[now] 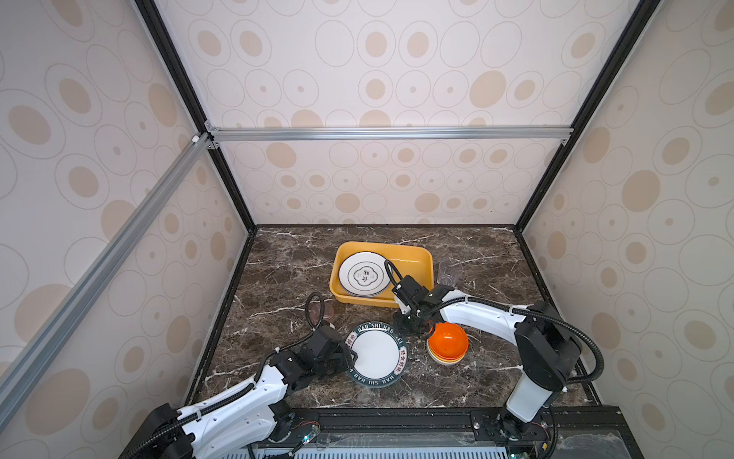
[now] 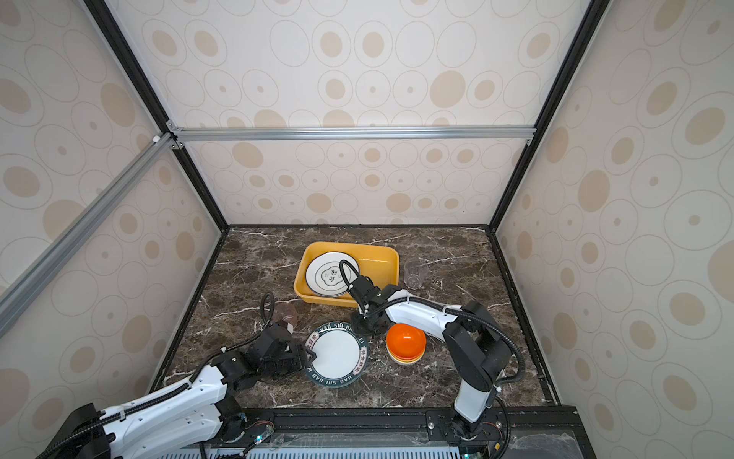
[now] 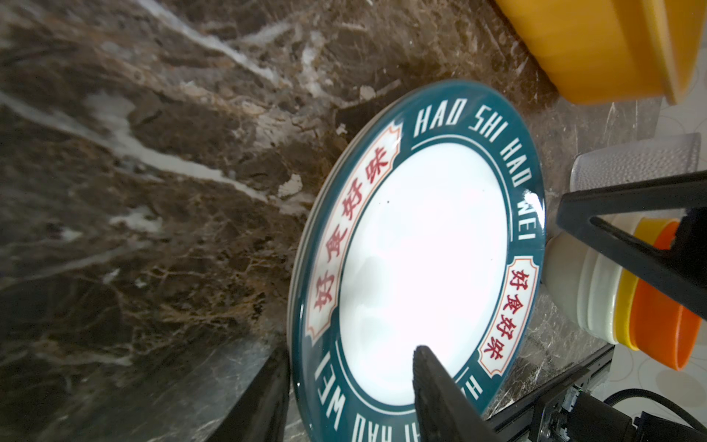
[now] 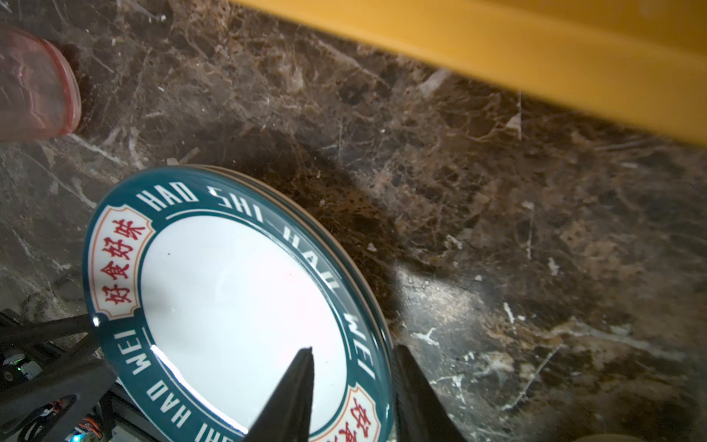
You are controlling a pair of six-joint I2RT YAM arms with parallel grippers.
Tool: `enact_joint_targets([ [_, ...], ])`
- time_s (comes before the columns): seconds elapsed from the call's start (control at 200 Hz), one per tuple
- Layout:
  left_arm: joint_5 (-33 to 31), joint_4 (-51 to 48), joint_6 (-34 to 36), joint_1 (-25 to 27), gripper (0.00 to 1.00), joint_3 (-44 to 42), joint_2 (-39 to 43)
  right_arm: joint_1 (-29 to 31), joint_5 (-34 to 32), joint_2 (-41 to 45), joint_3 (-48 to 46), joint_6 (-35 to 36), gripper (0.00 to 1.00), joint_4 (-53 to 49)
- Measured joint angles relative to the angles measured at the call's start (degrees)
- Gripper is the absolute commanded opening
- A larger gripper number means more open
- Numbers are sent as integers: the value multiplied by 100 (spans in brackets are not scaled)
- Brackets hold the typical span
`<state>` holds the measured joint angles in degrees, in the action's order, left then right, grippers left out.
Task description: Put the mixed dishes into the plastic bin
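A white plate with a dark green lettered rim lies at the front middle, with further rims layered under it. My left gripper is half open astride its left rim, one finger on top and one beneath. My right gripper stands open astride the far right rim. The mustard-yellow plastic bin behind holds white plates with dark characters. Stacked bowls, orange on top, sit right of the plate.
A clear cup stands right of the bin. A pinkish cup sits behind my left arm. The dark marble table is walled on three sides, and the bin's near wall is close behind the right gripper.
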<state>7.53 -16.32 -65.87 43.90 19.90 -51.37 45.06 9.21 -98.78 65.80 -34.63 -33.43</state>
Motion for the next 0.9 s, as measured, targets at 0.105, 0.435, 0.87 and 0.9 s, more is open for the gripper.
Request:
enact_joint_targets([
  [0.105,0,2,0,0,52,-4,0,0,20,-31,0,2,36,7],
  [0.435,2,28,-17,0,52,-22,0,0,133,-105,0,0,33,50],
  [0.87,2,50,-37,0,52,-42,0,0,225,-131,0,0,30,177],
  [0.9,2,55,-37,0,52,-42,0,0,251,-138,0,0,30,186],
])
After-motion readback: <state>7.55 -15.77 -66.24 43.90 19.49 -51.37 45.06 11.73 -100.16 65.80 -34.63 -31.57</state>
